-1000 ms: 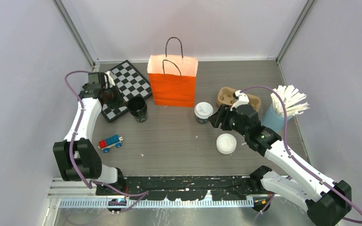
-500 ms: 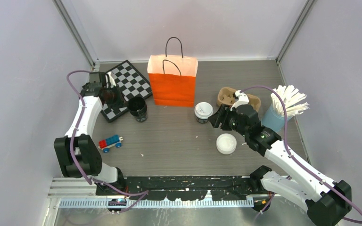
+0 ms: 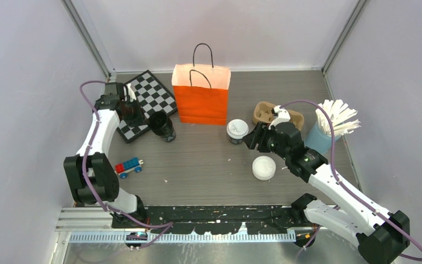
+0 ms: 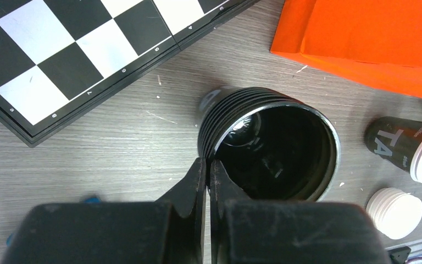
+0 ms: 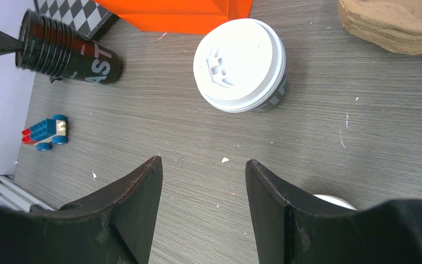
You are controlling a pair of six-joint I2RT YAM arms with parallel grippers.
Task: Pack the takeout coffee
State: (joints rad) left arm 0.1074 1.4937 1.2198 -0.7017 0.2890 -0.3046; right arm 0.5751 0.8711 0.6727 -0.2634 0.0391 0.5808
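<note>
Bag [image 3: 200, 104] is your landmark. Your right gripper [image 5: 203, 160], jaws apart and empty, waits off the bag's right front corner. Your left gripper [image 4: 206, 163], closed at a black cup [image 3: 162, 125] rim, sits off the bag's left corner. The coffee [image 5: 239, 63] stands upright between bag and right gripper, just ahead of its fingers.

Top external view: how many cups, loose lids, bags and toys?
Cups: 2 single, 1 stack (white-lidded takeout coffee cup, stack of black lidless cups, blue cup holding white sticks)
Loose white plastic lids: 1 stack
Orange paper bags: 1
Toys: 2 (black-and-white chessboard, red-and-blue block car)
Total: 7, counting each stack as one
</note>
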